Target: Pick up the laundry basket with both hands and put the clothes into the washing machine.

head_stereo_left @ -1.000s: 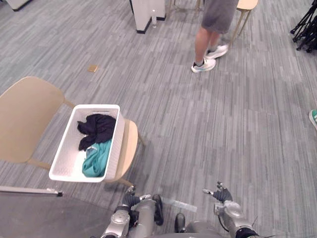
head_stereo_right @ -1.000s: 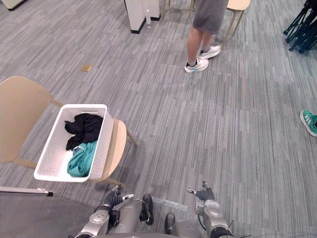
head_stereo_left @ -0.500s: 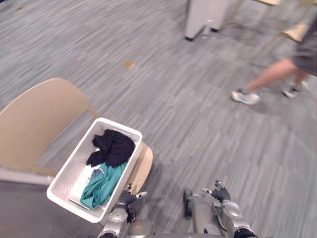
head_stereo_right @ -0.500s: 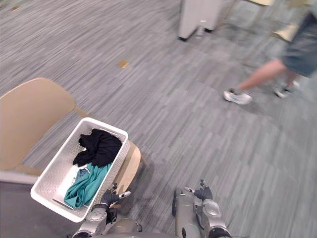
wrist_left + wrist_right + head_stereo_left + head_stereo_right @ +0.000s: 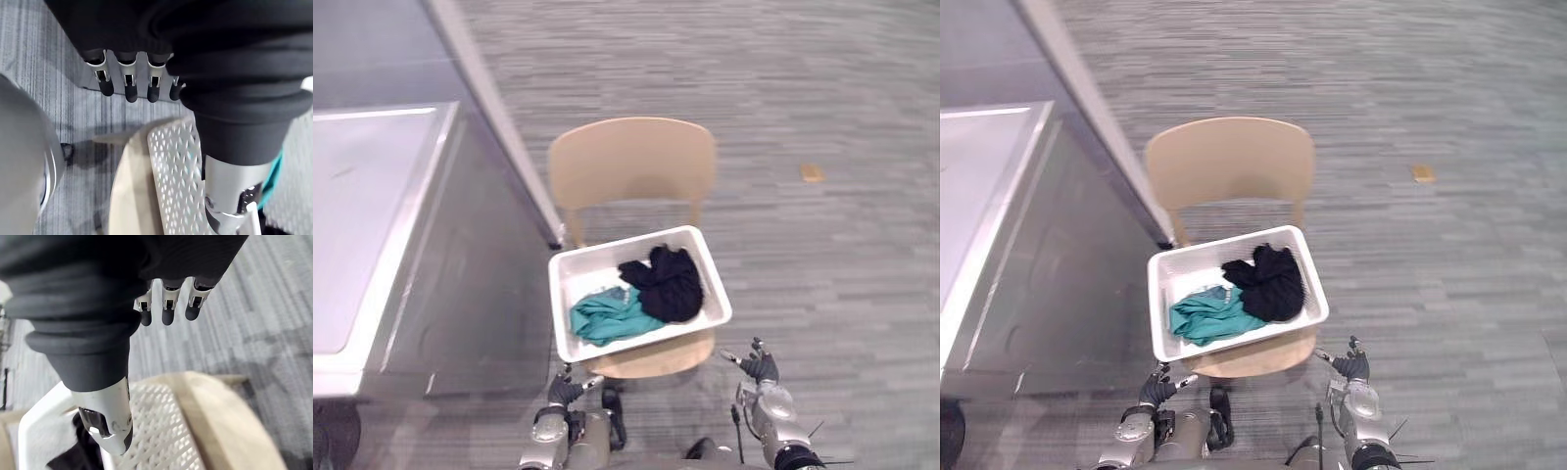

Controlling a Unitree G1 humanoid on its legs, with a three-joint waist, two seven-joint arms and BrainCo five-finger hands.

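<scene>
A white perforated laundry basket (image 5: 562, 311) rests on the seat of a tan chair (image 5: 631, 164), straight ahead of me. Inside it lie a black garment (image 5: 668, 282) and a teal garment (image 5: 605, 316). My left hand (image 5: 564, 390) is low, just in front of the basket's near left corner, open and holding nothing. My right hand (image 5: 761, 367) hangs open off the near right corner, apart from the basket. In the left wrist view straight fingers (image 5: 128, 88) point past the basket wall (image 5: 176, 166). The right wrist view has straight fingers (image 5: 167, 313) above the basket wall (image 5: 156, 431).
A large grey metal-topped unit (image 5: 372, 225) stands to the left of the chair, with a slanted rail (image 5: 499, 127) running along its side. A small tan patch (image 5: 812, 172) lies on the grey carpet at the right. Open carpet stretches to the right and beyond the chair.
The camera has swung round, so the chair and basket now sit straight ahead and the grey unit has come into view. The walking person has left the picture. Both hands stay low and open.
</scene>
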